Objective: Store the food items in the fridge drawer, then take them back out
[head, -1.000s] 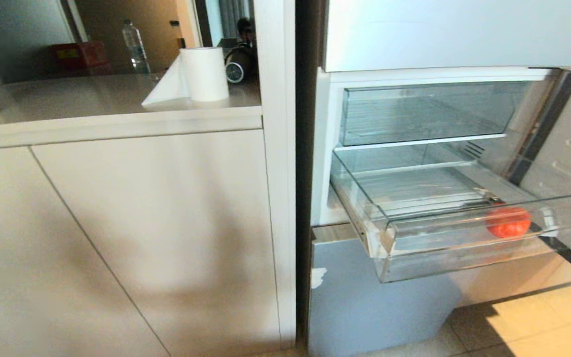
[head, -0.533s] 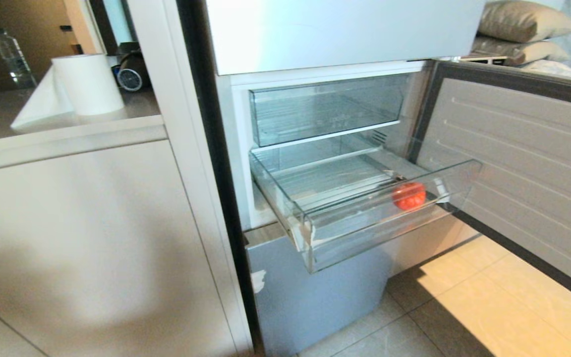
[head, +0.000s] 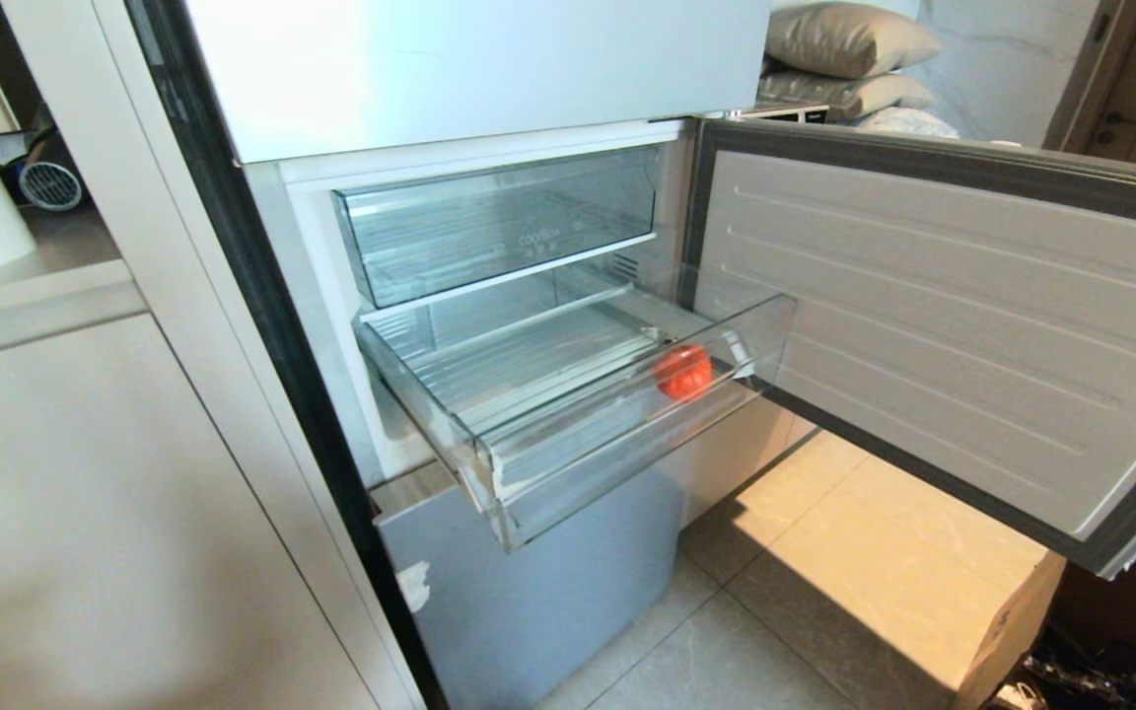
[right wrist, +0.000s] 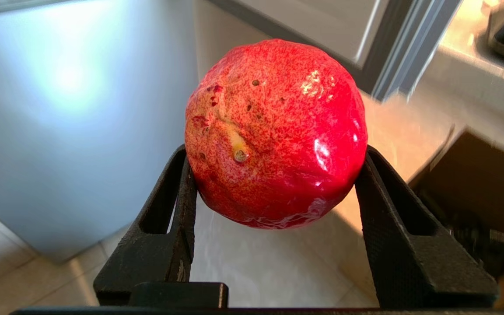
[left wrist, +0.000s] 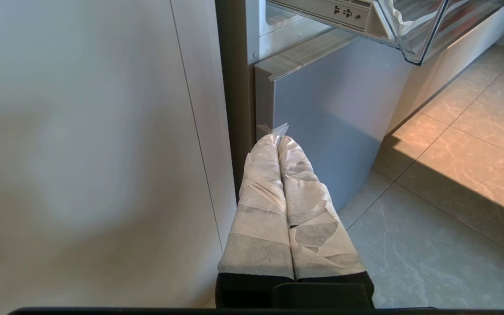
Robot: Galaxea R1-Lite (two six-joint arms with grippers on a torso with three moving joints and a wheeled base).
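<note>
Black fingers (right wrist: 177, 205) of the right gripper (right wrist: 274, 175) are clamped on either side of a round red fruit (right wrist: 274, 131), gripping it above the tiled floor (right wrist: 256, 267). The left gripper (left wrist: 278, 140), its two wrapped fingers (left wrist: 260, 205) pressed together with nothing between them, hangs low before the grey lower fridge panel (left wrist: 330, 118). In the head view the clear fridge drawer (head: 578, 434) stands pulled out at centre, a second red fruit (head: 683, 372) lying inside near its front right corner, at about three o'clock from the drawer's middle. Above it sits a taller clear drawer (head: 499, 222); the fridge door (head: 943, 325) swings wide open at three o'clock.
</note>
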